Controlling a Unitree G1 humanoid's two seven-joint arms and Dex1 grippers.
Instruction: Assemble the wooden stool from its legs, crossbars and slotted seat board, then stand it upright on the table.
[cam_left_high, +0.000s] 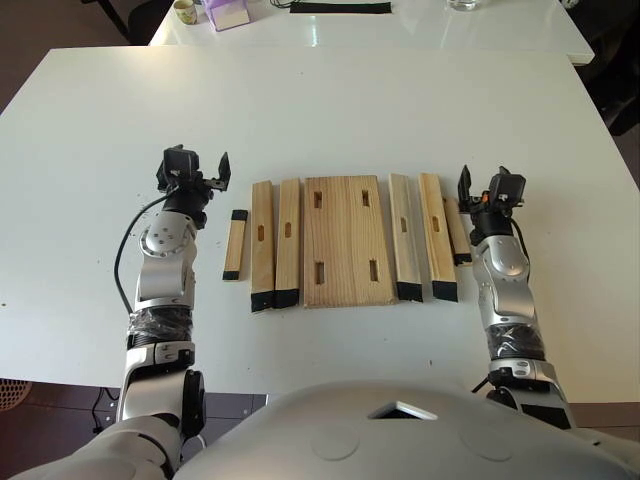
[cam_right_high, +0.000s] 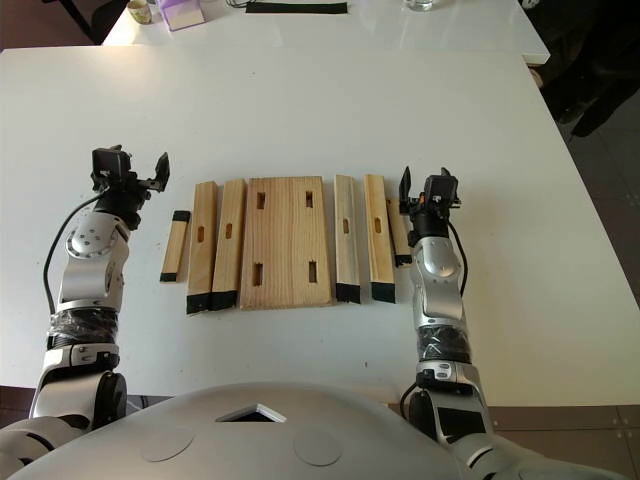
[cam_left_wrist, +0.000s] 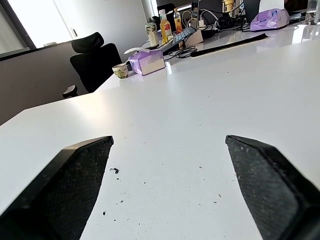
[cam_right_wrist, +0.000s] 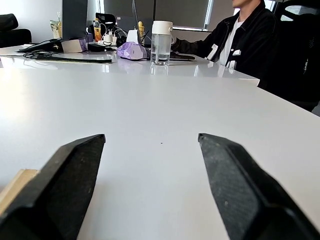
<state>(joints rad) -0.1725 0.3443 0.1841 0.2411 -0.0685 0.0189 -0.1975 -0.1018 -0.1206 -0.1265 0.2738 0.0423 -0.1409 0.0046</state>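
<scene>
The slotted seat board (cam_left_high: 345, 240) lies flat mid-tabletop (cam_left_high: 350, 110) with its four slots facing up, and nothing is joined to it. To the left of the board the left legs (cam_left_high: 275, 243) lie side by side, with the short left crossbar (cam_left_high: 236, 243) just beyond them. To the right of the board lie the right legs (cam_left_high: 420, 236) and, beyond them, the right crossbar (cam_left_high: 457, 232).

From where I stand, the first pick looks to be the job. It would go best by taking a crossbar across its narrow width, near its middle, and lifting it level so the neighbouring leg isn't nudged out of line.

The left tool (cam_left_high: 203, 168) hovers left of the board, past the left crossbar. Its fingers are spread wide and hold nothing. The right tool (cam_left_high: 484, 185) sits right of the board, just beside the right crossbar. Its fingers are likewise apart and empty, and I can't tell whether it touches the wood.
</scene>
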